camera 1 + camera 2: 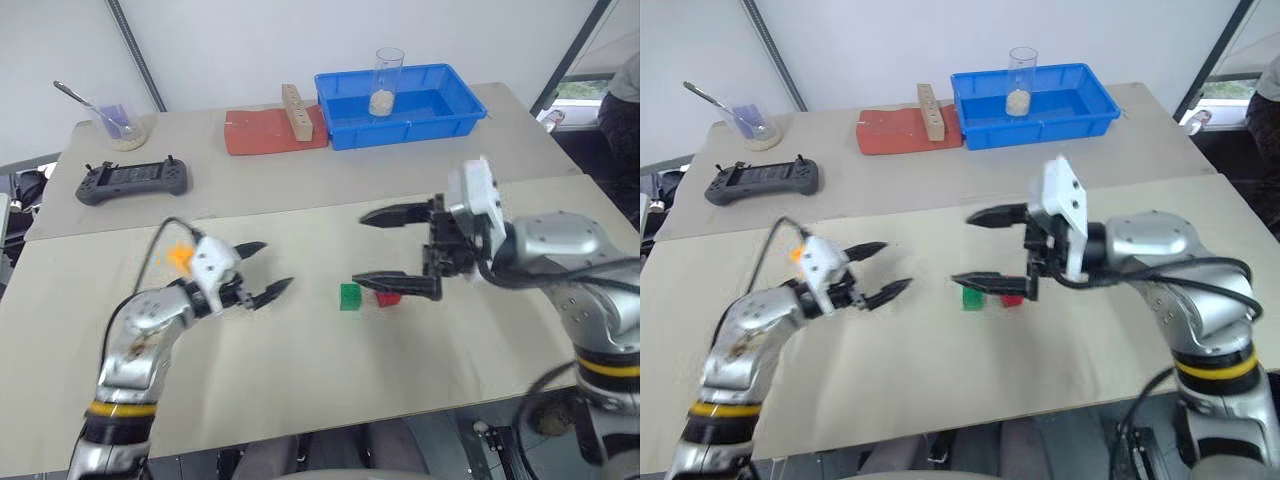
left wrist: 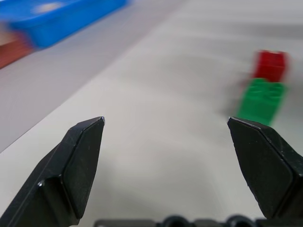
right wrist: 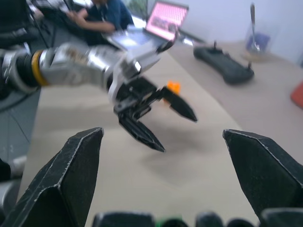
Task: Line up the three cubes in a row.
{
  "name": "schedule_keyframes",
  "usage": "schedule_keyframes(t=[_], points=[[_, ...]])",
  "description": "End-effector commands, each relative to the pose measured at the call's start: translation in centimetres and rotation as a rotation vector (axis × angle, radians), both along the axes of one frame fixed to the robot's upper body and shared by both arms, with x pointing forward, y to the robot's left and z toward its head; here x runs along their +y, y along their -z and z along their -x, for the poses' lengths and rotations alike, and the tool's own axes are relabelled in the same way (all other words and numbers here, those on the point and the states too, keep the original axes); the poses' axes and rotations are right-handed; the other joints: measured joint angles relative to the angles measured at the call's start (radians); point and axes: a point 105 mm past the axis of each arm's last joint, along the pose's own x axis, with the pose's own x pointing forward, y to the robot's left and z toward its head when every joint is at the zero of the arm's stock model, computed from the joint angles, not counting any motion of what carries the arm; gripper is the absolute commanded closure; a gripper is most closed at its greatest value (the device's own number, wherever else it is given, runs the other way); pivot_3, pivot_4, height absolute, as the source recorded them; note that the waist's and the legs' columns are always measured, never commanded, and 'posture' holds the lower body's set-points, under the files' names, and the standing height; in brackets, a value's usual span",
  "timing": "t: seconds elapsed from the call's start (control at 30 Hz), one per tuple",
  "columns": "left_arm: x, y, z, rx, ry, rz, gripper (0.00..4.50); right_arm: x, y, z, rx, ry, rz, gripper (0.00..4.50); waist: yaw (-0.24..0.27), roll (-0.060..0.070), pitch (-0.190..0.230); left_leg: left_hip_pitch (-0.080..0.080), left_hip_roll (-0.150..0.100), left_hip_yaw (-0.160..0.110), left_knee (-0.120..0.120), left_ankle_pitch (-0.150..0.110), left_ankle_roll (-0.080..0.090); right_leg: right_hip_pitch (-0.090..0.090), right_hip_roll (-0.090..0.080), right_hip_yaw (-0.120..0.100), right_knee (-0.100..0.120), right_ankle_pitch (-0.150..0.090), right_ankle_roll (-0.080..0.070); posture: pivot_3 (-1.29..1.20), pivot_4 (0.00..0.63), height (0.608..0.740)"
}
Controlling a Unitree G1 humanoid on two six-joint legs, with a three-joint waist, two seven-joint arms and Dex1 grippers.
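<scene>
My two head views look forward and down from above the table (image 1: 300,360), wide enough to take in both arms and the far edge with the blue bin (image 1: 400,105); they share nearly the whole scene, offset slightly sideways. My left wrist view sits low and close behind the left pincer (image 1: 262,270), facing level across the table toward the green cube (image 2: 260,100) and the red cube (image 2: 271,65) just beyond it, which the head views also show. My right wrist view looks along the right pincer (image 1: 398,250) toward the left pincer, with the orange cube (image 3: 173,87) behind that pincer.
</scene>
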Motion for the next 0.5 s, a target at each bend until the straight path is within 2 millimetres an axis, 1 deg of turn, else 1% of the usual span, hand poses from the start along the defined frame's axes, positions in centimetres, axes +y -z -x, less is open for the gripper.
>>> schedule_keyframes(t=[0.03,0.07,0.13,0.17,0.23,0.33,0.5], points=[[5.1,-3.1,0.7,-0.122,-0.244,0.028,0.09,1.5,-1.7,0.2,-0.001,-0.038,-0.045,0.00,0.007,0.000,0.000,0.000,0.000,0.000,0.000,0.000,0.000,0.000,0.000,0.000,0.000,0.000,0.000,0.00,0.150,0.740],[6.4,-3.3,1.0,-0.130,-0.301,0.037,0.09,2.1,-2.0,0.1,-0.002,-0.048,-0.054,0.00,0.012,0.000,0.000,0.000,0.001,0.000,0.000,0.000,0.000,0.000,0.000,0.000,0.000,0.000,-0.001,0.00,0.150,0.740],[8.1,-3.3,1.4,-0.134,-0.376,0.053,0.09,2.9,-2.5,0.1,0.006,-0.061,-0.066,0.00,0.020,0.000,0.000,0.000,0.000,0.000,0.000,0.000,0.000,0.000,0.000,-0.001,-0.001,0.001,-0.001,0.00,0.150,0.740],[8.6,-3.2,1.4,-0.131,-0.398,0.058,0.09,3.3,-2.6,0.0,0.008,-0.062,-0.067,0.00,0.025,0.000,0.000,0.001,0.000,0.000,0.000,0.000,-0.001,0.000,0.000,-0.001,-0.001,0.001,-0.001,0.00,0.150,0.740],[9.0,-2.5,1.2,-0.104,-0.401,0.050,0.09,3.7,-2.6,-0.1,0.011,-0.066,-0.069,0.00,0.032,0.000,0.000,0.001,0.000,0.000,0.000,0.000,-0.001,-0.001,0.000,-0.003,-0.001,0.001,-0.001,0.00,0.150,0.740],[8.9,-1.3,0.6,-0.045,-0.360,0.050,0.09,4.0,-2.2,-0.3,0.007,-0.068,-0.058,0.00,0.033,0.000,0.000,0.001,-0.001,0.000,0.000,-0.002,-0.005,0.000,0.000,-0.003,-0.001,0.002,0.000,0.00,0.150,0.740],[9.5,0.1,-1.8,-0.007,-0.352,0.054,0.09,4.0,-1.5,-0.6,0.003,-0.047,-0.036,0.00,0.029,0.000,0.000,0.001,-0.001,0.000,0.000,-0.002,-0.005,0.000,0.000,-0.003,0.000,0.002,-0.001,0.00,0.150,0.740]])
